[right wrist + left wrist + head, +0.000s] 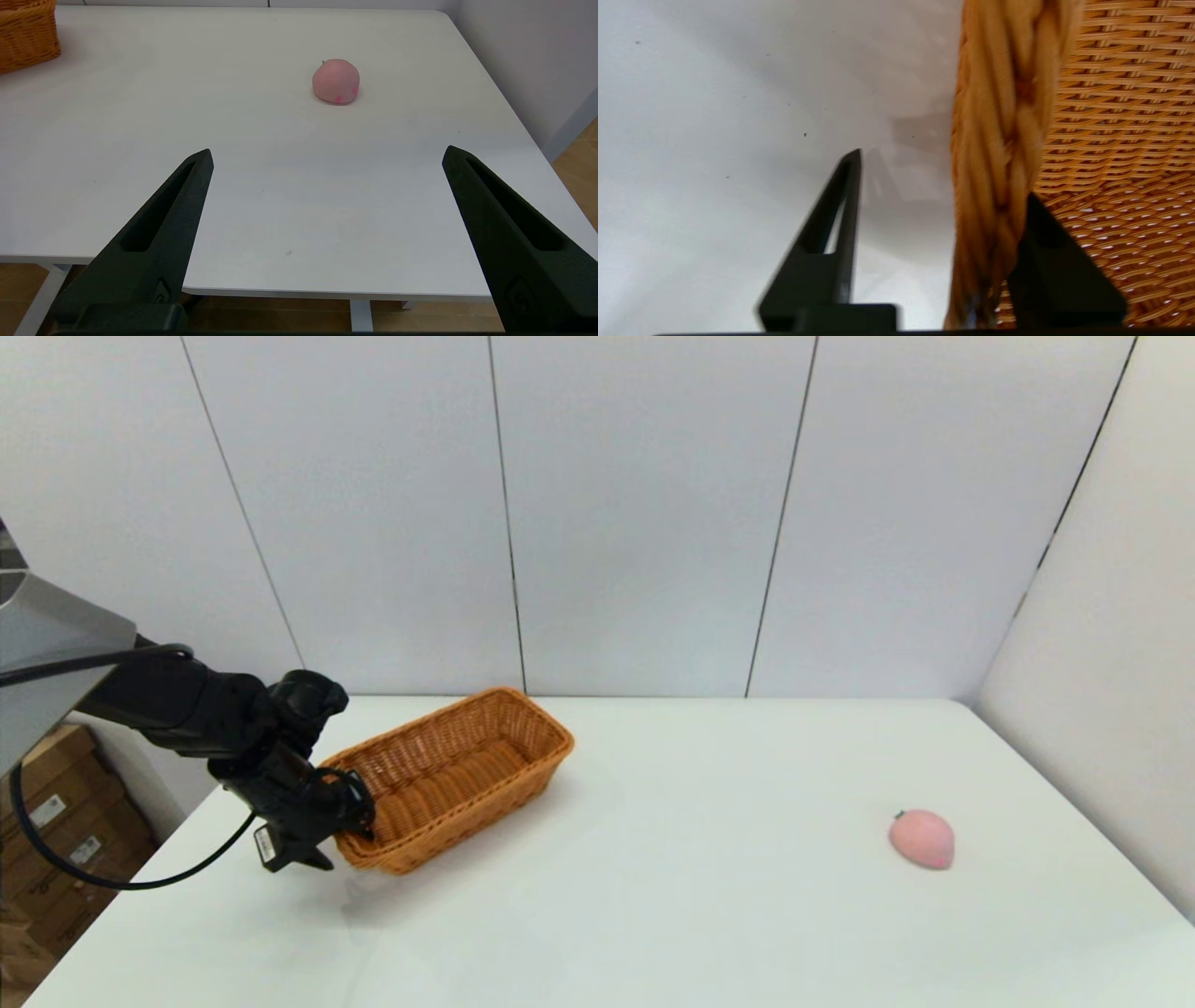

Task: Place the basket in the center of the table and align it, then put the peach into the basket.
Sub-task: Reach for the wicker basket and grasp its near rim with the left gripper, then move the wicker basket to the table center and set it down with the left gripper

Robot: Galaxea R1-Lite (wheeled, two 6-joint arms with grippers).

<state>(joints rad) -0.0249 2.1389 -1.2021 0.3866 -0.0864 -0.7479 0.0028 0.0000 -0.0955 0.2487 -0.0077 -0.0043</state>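
Left gripper (pixel 938 186) straddles the basket (pixel 457 775) near-end rim, jaws not yet closed; its long axis runs diagonally, left of worktop (pixel 653 896) centre. Right gripper (pixel 327 156) waits parked, jaws wide.

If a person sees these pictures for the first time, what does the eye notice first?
First the orange-brown basket at the table's left, lying at an angle. The left gripper straddles its braided rim at the near end, one finger inside. Then the pink peach, alone at the right, beyond the open right gripper.
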